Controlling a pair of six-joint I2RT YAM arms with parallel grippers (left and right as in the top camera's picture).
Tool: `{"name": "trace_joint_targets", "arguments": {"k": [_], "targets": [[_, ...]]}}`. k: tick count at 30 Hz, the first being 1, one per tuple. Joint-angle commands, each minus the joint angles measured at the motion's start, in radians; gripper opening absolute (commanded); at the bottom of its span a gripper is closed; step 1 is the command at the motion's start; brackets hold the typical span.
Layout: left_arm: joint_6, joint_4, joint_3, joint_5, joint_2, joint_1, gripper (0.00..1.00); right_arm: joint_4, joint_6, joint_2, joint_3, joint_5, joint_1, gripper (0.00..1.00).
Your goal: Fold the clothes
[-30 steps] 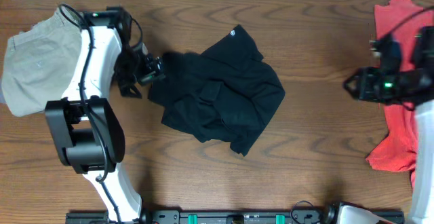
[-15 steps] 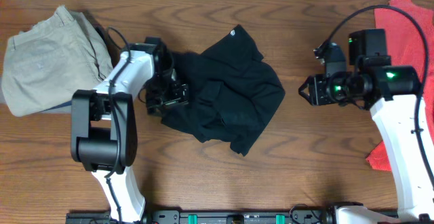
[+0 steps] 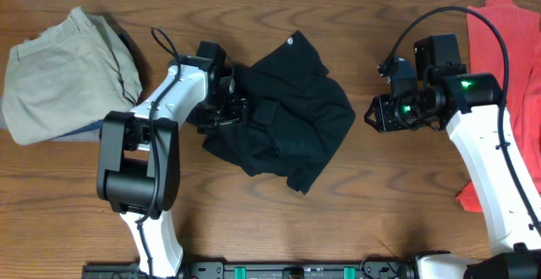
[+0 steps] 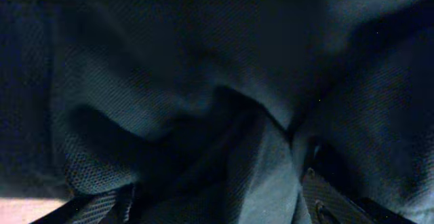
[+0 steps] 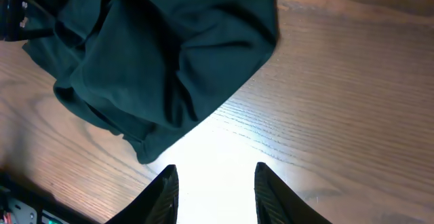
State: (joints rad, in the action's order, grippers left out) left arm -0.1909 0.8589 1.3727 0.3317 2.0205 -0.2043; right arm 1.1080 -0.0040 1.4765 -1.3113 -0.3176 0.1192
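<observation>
The clothes: a crumpled black shirt (image 3: 283,114) lies mid-table, with a small white logo near its top edge. Khaki trousers (image 3: 59,72) are heaped at the far left, and a coral-red garment (image 3: 507,51) lies at the far right. My left gripper (image 3: 232,110) presses into the shirt's left side. In the left wrist view black fabric (image 4: 203,81) fills the frame, and the gripper (image 4: 217,183) is open, its fingers (image 4: 329,200) wide apart with folds bunched between them. My right gripper (image 3: 374,117) hovers right of the shirt, open (image 5: 213,170) over bare wood, with the shirt (image 5: 156,54) ahead of it.
The wooden table (image 3: 380,203) shows bare in front of the shirt and between the shirt and the right arm. A black rail (image 3: 296,270) runs along the near edge. The right arm's cable (image 3: 423,25) arcs above its wrist.
My left gripper has moved right from the table beside the shirt onto its left side. My right arm has swung left, off the coral-red garment, towards the shirt.
</observation>
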Motion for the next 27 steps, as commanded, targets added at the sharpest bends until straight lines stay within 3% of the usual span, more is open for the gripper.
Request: {"name": "trace_joint_targets", "arguments": {"k": [1,5,12,14,16,17,27], "targets": [[-0.009,-0.002,-0.001,-0.011,0.003,-0.016,0.80,-0.001,0.015,0.001,0.007,0.008,0.007,0.35],[-0.009,0.019,0.005,-0.011,-0.002,-0.015,0.62,-0.002,0.015,0.001,0.007,0.017,0.007,0.35],[-0.009,0.000,0.006,-0.012,-0.048,-0.015,0.52,-0.002,0.019,0.001,0.007,0.033,0.007,0.35],[-0.008,0.000,0.005,-0.015,-0.043,-0.016,0.37,-0.001,0.019,0.001,0.007,0.033,0.007,0.35],[-0.009,0.004,0.005,-0.037,-0.040,-0.019,0.12,-0.001,0.019,0.001,0.007,0.033,0.008,0.35],[-0.010,0.011,0.005,-0.050,-0.040,-0.019,0.06,-0.001,0.019,0.001,0.007,0.033,0.008,0.35],[-0.010,0.157,0.006,-0.056,-0.185,0.038,0.06,-0.069,0.019,0.026,0.008,0.002,0.068,0.38]]}}
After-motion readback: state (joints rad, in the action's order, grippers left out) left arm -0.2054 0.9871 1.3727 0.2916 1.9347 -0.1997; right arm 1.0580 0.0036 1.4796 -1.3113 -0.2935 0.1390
